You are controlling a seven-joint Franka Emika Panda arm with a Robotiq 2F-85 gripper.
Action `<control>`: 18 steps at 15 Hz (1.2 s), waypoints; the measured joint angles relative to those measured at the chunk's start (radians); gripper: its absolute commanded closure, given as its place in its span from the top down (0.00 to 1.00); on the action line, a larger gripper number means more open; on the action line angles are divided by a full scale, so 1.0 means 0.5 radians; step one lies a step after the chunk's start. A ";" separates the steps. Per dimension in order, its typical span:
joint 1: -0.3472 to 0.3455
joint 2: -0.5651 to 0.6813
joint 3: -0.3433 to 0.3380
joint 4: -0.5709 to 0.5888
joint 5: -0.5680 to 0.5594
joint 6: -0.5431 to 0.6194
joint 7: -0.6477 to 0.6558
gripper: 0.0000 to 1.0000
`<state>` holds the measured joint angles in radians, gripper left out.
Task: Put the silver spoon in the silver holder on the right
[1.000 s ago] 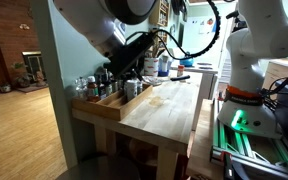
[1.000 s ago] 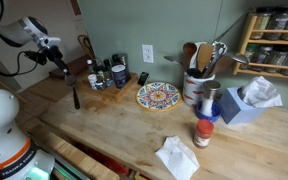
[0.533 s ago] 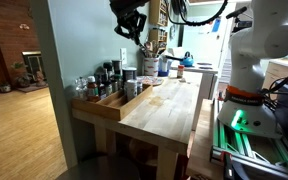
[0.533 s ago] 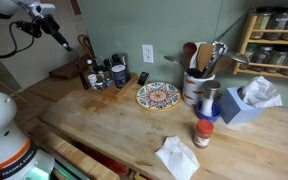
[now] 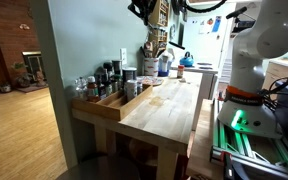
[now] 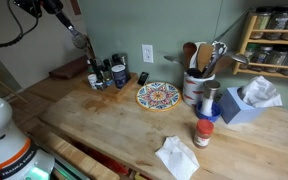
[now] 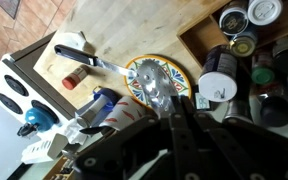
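Observation:
My gripper (image 6: 56,8) is high above the table's left end, shut on the shiny head of the silver spoon (image 6: 79,38), whose dark handle hangs down over the jars. In the wrist view the jaws (image 7: 176,112) close on the crinkled silver head (image 7: 154,88), which shows over the patterned plate (image 7: 152,72). The silver holder (image 6: 210,101) stands at the right beside a white crock of wooden utensils (image 6: 194,84), far from the gripper. In an exterior view only the gripper (image 5: 144,8) shows at the top edge.
A tray of spice jars (image 6: 104,75) is against the wall under the spoon. A patterned plate (image 6: 157,96), a red-capped bottle (image 6: 203,133), a white napkin (image 6: 176,158) and a blue tissue box (image 6: 246,104) are on the wooden table (image 6: 104,125). A spice shelf (image 6: 274,40) hangs at the right.
The arm has risen from lower above the table to well above the jars, carrying the spoon up and toward the right in an exterior view.

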<state>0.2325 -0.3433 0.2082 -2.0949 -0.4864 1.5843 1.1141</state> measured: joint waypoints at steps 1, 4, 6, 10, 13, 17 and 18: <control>-0.003 -0.032 0.000 -0.015 0.003 0.011 -0.012 0.04; -0.003 -0.060 0.004 -0.036 0.008 0.020 -0.018 0.01; -0.015 -0.058 0.008 -0.038 0.009 0.025 -0.017 0.01; -0.161 -0.053 -0.062 0.044 0.043 0.081 -0.071 0.01; -0.273 -0.059 -0.212 0.077 0.118 0.241 -0.328 0.01; -0.420 -0.065 -0.417 0.087 0.317 0.562 -0.659 0.01; -0.462 -0.066 -0.458 0.088 0.372 0.630 -0.712 0.01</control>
<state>0.0015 -0.3763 -0.0206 -2.0507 -0.3005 1.8994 0.7583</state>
